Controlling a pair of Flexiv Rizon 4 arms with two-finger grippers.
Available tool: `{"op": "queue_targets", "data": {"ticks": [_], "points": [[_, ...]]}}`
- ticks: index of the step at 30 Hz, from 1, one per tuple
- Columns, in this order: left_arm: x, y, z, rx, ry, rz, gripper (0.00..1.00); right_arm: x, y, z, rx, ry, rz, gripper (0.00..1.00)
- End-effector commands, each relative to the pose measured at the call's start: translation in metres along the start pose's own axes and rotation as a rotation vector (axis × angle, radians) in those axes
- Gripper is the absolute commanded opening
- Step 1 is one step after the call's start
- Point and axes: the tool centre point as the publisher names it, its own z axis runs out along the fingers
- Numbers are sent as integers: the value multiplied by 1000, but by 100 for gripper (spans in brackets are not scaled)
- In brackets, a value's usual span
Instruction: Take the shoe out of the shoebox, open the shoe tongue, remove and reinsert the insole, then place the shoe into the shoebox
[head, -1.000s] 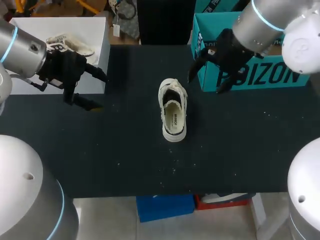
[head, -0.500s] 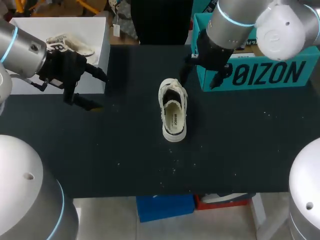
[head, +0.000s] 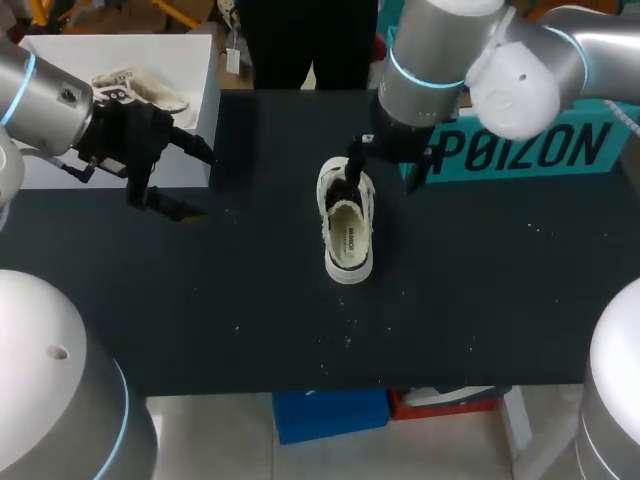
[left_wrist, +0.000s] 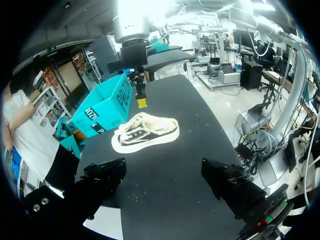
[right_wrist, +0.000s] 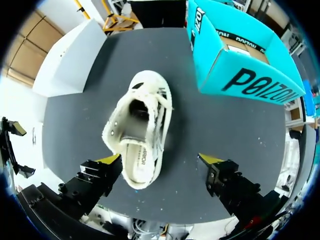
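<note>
- Head view: the cream low-top canvas shoe (head: 346, 222) sits on its sole at the centre of the black table (head: 250, 300). It is already out of the white shoebox at upper left. The right gripper (head: 383, 165) hangs over the shoe's laced end with fingers spread and empty, probably lined up for the tongue. The left gripper (head: 183, 180) is parked at middle left beside the white box (head: 190, 130), apparently to keep clear.
- Left wrist view: this gripper's fingers stand wide apart, holding nothing. The shoe lies well ahead of them.
- Right wrist view: the open fingers straddle the shoe beneath them without touching it.
</note>
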Motion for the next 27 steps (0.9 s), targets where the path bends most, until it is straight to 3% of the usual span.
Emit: {"op": "queue_targets", "data": {"ticks": [1, 2, 3, 5, 9, 11, 24, 27], "points": [[1, 0, 1, -1, -4, 2, 100, 4, 10, 26, 19, 0, -12, 80], [1, 0, 1, -1, -4, 2, 100, 3, 11, 31, 21, 0, -16, 85], [1, 0, 1, -1, -4, 2, 100, 3, 12, 35, 23, 0, -15, 84], [1, 0, 1, -1, -4, 2, 100, 2, 15, 44, 27, 0, -22, 91], [1, 0, 1, -1, -4, 2, 100, 3, 18, 57, 35, -7, -23, 75], [1, 0, 1, -1, -4, 2, 100, 4, 18, 64, 39, -6, -25, 53], [1, 0, 1, -1, -4, 2, 100, 0, 19, 106, 63, -34, -27, 46], [1, 0, 1, -1, -4, 2, 100, 0, 19, 110, 74, -51, -21, 38]]}}
